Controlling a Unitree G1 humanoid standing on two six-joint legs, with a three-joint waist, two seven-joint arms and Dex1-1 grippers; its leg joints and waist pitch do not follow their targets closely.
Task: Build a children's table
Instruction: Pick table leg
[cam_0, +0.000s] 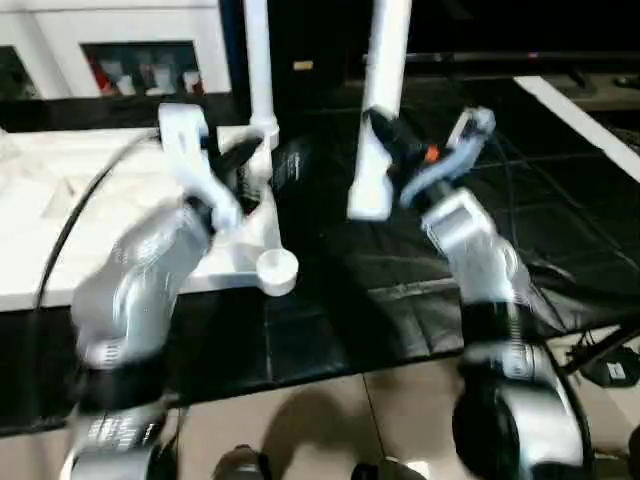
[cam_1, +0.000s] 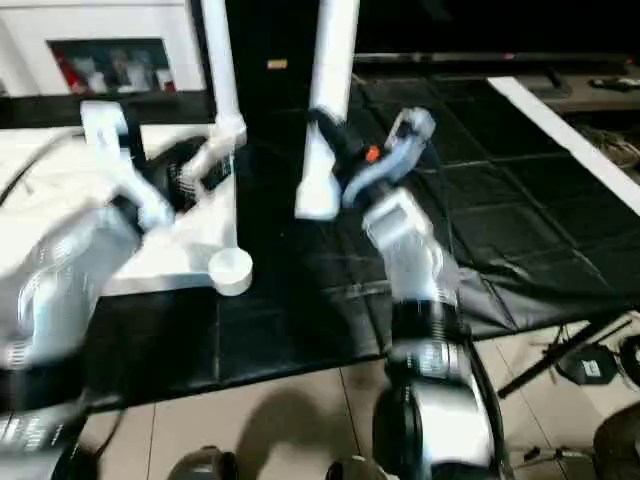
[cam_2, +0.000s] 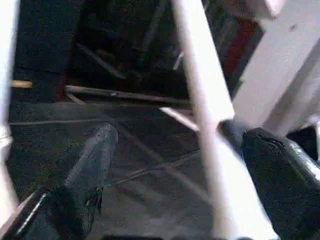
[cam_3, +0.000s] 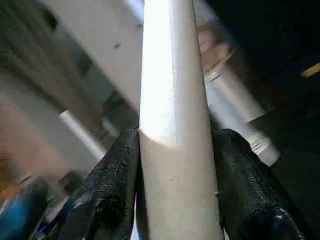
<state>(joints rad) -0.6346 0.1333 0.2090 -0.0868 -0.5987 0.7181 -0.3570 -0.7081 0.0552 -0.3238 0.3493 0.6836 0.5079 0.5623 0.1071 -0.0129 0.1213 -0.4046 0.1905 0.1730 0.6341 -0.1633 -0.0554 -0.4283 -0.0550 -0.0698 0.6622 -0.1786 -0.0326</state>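
The children's table top (cam_0: 60, 200) lies upside down at the left, white and ribbed. One white leg (cam_0: 258, 60) stands upright in its far right corner socket. The near right corner socket (cam_0: 277, 268) has nothing in it. My left gripper (cam_0: 245, 165) is open beside that standing leg's base, and in the left wrist view the leg (cam_2: 205, 115) is at the left edge, outside the fingers (cam_2: 95, 165). My right gripper (cam_0: 385, 135) is shut on a second leg (cam_0: 388, 50), held upright over the black mat. This leg's lower end (cam_0: 368, 205) hangs just right of the top's edge. The right wrist view shows both pads (cam_3: 115, 170) pressed on the tube (cam_3: 172, 100).
A black mat (cam_0: 330, 300) covers the work surface right of the table top. A white glass-door cabinet (cam_0: 140, 60) stands at the back left. A white strip (cam_0: 580, 120) runs along the mat's far right. Tiled floor (cam_0: 330, 420) lies in front.
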